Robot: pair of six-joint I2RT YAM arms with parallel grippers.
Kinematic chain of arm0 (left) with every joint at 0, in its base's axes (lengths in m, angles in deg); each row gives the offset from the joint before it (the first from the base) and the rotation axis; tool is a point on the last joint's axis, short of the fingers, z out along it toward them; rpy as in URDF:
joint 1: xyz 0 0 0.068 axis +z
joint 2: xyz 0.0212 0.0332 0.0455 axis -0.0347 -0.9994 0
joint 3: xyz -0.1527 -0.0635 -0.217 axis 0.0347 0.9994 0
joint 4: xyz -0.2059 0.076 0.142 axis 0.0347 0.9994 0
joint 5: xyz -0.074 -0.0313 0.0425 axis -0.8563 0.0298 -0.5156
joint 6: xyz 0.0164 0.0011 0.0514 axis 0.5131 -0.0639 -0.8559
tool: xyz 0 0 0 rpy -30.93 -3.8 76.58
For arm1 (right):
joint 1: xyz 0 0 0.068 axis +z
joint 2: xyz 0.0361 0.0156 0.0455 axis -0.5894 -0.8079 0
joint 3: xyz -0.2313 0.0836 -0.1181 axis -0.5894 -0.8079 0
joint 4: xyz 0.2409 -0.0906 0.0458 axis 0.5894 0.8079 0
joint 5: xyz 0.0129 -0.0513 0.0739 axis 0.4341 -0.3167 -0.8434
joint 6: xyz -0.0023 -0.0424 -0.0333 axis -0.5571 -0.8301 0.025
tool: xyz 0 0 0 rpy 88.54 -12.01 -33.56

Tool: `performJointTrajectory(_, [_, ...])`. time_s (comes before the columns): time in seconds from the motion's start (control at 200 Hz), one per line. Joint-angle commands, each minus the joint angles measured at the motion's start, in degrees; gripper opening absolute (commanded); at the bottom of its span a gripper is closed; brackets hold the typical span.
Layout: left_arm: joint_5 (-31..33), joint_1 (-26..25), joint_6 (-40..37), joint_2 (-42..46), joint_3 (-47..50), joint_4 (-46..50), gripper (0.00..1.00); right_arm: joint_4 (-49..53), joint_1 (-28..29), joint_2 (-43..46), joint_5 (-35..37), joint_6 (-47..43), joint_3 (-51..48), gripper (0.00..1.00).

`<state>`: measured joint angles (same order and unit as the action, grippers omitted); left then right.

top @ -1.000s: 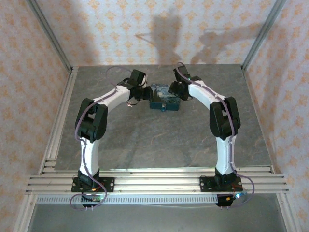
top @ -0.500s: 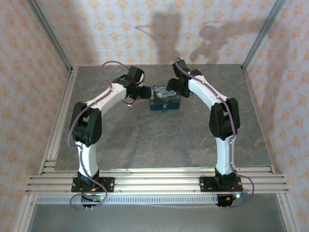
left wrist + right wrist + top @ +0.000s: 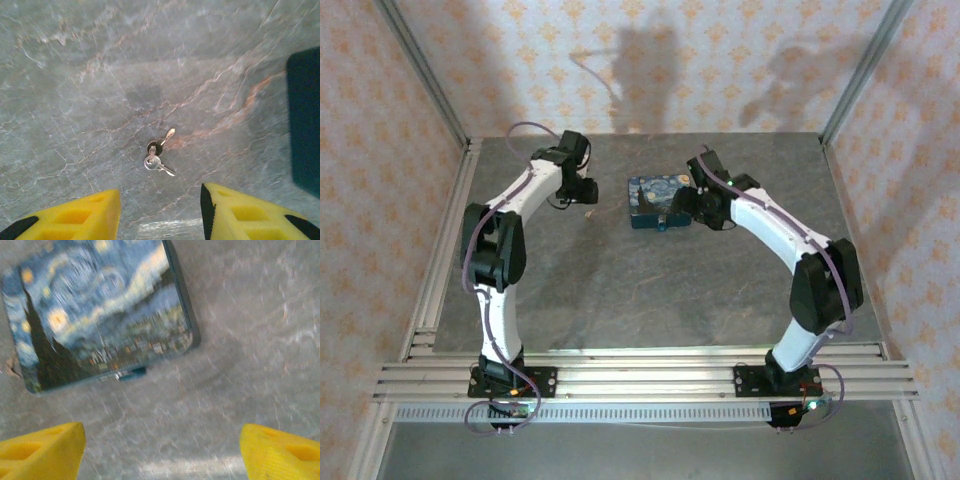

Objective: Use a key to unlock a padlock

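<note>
Bright, even light from the near side throws soft shadows of the two white arms [image 3: 772,222] onto the patterned back wall [image 3: 660,60]. From the left wrist the small silvery keys look crisp on the grey marbled tabletop [image 3: 100,75], pale glare below. The right wrist view is smeared, the blue swirl-painted box [image 3: 100,310] blurry.

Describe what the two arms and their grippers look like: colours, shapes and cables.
Both the left arm and right arm have white tubular links, black joint housings and thin purple cables looping alongside. The left gripper and right gripper carry blocky yellow fingers with moulded recesses.
</note>
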<state>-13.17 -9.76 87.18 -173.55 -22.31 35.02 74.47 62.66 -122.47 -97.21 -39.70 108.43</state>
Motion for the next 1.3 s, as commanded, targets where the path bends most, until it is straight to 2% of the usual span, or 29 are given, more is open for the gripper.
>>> performJointTrajectory(0.0, [3.23,-0.42,-2.69,-2.14,-2.51,5.37,0.44,-2.87,0.52,4.47,2.2,3.4,-5.07,0.81])
performJointTrajectory(0.26, [1.95,-0.43,-3.39,-5.47,-2.23,3.52,0.37,-4.0,0.61,9.05,3.05,5.41,-11.89,0.81])
performJointTrajectory(1.026, [-1.25,0.14,-3.13,-10.11,-3.65,0.18,0.32,-2.77,2.01,10.67,4.23,7.42,-12.11,0.81])
performJointTrajectory(1.296, [-1.08,0.17,-3.39,-11.28,-2.41,-0.16,0.24,-2.84,2.37,11.67,4.44,7.95,-13.08,0.81])
